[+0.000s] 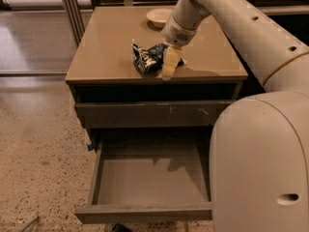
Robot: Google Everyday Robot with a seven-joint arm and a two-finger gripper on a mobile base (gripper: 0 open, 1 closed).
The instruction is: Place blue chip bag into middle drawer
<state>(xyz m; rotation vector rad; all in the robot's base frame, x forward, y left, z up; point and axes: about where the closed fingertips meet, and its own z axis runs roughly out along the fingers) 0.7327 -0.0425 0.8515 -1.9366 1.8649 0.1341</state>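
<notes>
The blue chip bag point(146, 57) lies crumpled on the brown cabinet top point(106, 47), near its front edge. My gripper point(168, 71) points down at the bag's right end, at or just above the top, and part of the bag shows behind it. The middle drawer point(149, 180) is pulled out wide below, with a bare grey floor and nothing in it. Above it is a closed drawer with small white scuffs on its front point(193, 111).
A cream bowl point(159, 16) stands at the back of the cabinet top, behind the gripper. My arm and large cream body point(260, 163) fill the right side and overlap the open drawer's right edge. Speckled floor point(38, 149) lies to the left.
</notes>
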